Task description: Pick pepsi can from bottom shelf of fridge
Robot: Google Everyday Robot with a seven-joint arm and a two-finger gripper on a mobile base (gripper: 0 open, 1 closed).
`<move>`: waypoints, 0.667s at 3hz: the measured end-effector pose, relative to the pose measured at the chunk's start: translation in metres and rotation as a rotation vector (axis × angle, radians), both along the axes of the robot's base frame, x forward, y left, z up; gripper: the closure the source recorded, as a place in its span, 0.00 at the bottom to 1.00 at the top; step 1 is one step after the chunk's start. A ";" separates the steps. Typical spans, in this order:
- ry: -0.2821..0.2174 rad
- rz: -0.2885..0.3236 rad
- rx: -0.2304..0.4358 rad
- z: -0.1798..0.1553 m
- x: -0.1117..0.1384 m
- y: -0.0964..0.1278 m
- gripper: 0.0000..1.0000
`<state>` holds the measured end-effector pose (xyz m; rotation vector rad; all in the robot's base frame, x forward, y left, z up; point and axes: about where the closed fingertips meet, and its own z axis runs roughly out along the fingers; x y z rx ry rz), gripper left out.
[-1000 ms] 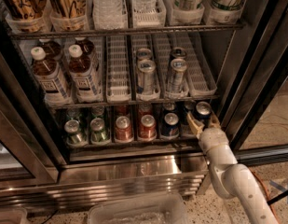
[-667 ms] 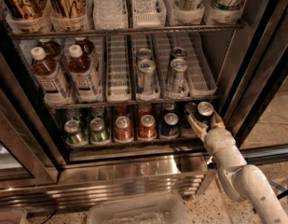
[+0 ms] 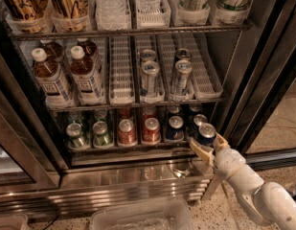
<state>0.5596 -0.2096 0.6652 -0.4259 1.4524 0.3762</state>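
Note:
The fridge (image 3: pixel 133 178) stands open with its steel base panel below. On the bottom shelf (image 3: pixel 119 150) cans stand in rows. My gripper (image 3: pixel 209 145) is at the shelf's front right, its fingers (image 3: pixel 199 151) on either side of the pepsi can (image 3: pixel 206 132), a dark blue can with a silver lid. The held can sits at the shelf's front rail, forward of its row. Four more dark blue cans (image 3: pixel 175 126) (image 3: pixel 199 120) stand on the shelf to its left and behind it. My white arm (image 3: pixel 253 188) comes in from the lower right.
Green cans (image 3: pixel 78 134) and red cans (image 3: pixel 127 130) fill the shelf's left and middle. Slim silver-blue cans (image 3: pixel 149 75) and bottles (image 3: pixel 49 78) stand on the rack above. The black door frame (image 3: pixel 255 90) is close on the right. A clear plastic bin (image 3: pixel 142 217) lies on the floor below.
My gripper has closed around the pepsi can and drawn back toward the shelf's front, and the can has come forward and down with it.

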 end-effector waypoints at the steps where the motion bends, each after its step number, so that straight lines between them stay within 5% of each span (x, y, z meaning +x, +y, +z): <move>1: 0.043 0.124 0.016 0.004 -0.022 0.012 1.00; 2: 0.062 0.264 0.021 0.025 -0.030 0.022 1.00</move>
